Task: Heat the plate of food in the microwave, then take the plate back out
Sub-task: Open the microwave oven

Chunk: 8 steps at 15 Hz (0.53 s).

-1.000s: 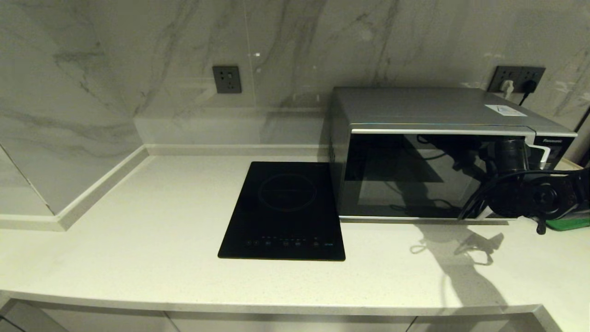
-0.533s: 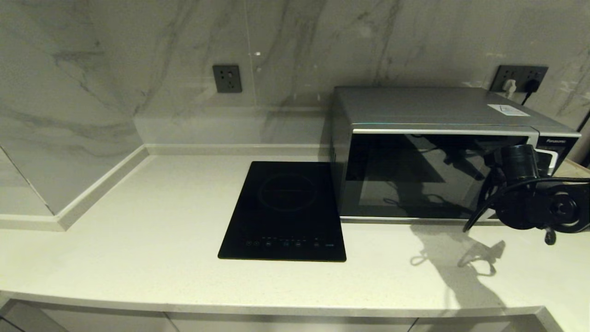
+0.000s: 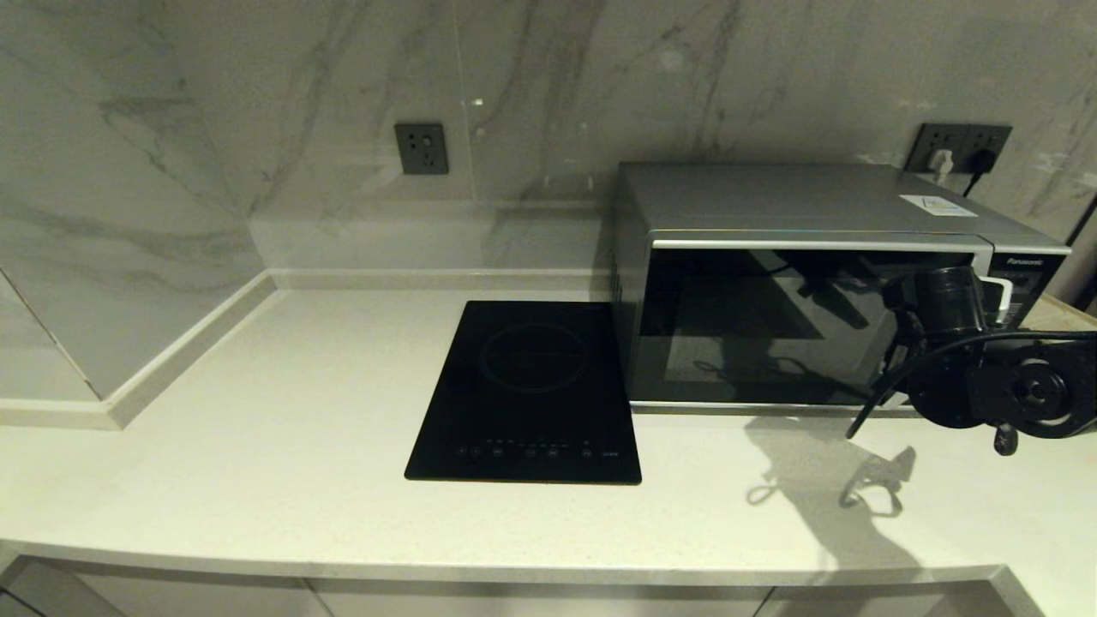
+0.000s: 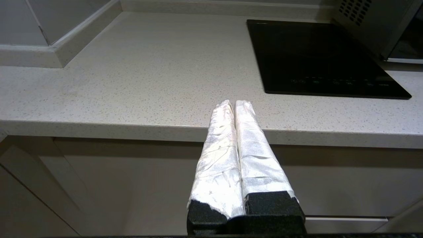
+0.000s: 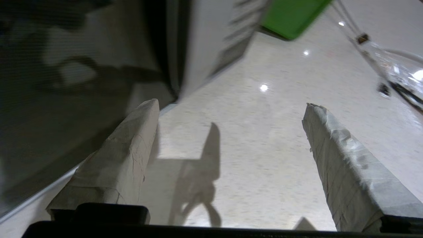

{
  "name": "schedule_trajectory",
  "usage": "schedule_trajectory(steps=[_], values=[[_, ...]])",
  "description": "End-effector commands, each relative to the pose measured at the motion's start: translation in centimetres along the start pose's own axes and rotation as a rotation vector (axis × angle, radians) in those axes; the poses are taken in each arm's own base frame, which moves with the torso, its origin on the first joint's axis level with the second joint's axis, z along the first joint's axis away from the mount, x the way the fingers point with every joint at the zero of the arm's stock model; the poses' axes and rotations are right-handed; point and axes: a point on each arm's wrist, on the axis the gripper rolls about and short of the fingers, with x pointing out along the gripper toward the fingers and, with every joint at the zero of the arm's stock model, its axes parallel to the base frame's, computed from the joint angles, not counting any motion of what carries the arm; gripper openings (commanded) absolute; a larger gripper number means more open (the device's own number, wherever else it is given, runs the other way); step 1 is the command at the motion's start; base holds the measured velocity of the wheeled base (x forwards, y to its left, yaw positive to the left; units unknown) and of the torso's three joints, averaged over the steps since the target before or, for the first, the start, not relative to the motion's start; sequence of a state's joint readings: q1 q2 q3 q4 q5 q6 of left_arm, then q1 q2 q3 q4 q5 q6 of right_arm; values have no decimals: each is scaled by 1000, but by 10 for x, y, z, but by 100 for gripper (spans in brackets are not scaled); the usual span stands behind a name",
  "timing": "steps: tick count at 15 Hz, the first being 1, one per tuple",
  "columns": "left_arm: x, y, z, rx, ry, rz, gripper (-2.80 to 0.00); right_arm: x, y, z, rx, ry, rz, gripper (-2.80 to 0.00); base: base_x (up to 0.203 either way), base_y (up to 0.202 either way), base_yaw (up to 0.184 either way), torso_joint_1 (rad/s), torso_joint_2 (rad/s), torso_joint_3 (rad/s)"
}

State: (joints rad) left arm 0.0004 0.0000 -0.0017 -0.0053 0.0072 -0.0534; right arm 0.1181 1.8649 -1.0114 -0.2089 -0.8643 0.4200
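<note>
The microwave [image 3: 814,291] stands at the back right of the counter with its dark glass door shut. My right arm [image 3: 986,386] hangs in front of its right end, by the handle and keypad. In the right wrist view my right gripper [image 5: 230,104] is open with nothing between its taped fingers, above bare counter, and the microwave's door [image 5: 49,99] is beside one finger. My left gripper [image 4: 234,103] is shut and empty, held up in front of the counter's front edge. The plate of food is out of view.
A flat black induction hob [image 3: 527,390] lies left of the microwave. A green tray [image 5: 290,16] and a clear glass object [image 5: 390,66] sit on the counter past the microwave's right end. Wall sockets [image 3: 422,147] are on the marble backsplash.
My right arm has shifted slightly in front of the microwave's right end and now covers the green tray's edge in the head view. Its gripper stays open. The door stays shut.
</note>
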Motion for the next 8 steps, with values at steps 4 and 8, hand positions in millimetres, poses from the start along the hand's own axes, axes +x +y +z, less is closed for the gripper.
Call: schedule_trajectory(steps=[4, 8], values=[[0, 0, 0, -1, -1, 2, -280, 21, 21, 8, 27, -19, -15, 0, 0, 0, 0, 0, 0, 0], [0, 0, 0, 0, -1, 2, -280, 39, 16, 13, 49, -19, -60, 0, 0, 0, 0, 0, 0, 0]])
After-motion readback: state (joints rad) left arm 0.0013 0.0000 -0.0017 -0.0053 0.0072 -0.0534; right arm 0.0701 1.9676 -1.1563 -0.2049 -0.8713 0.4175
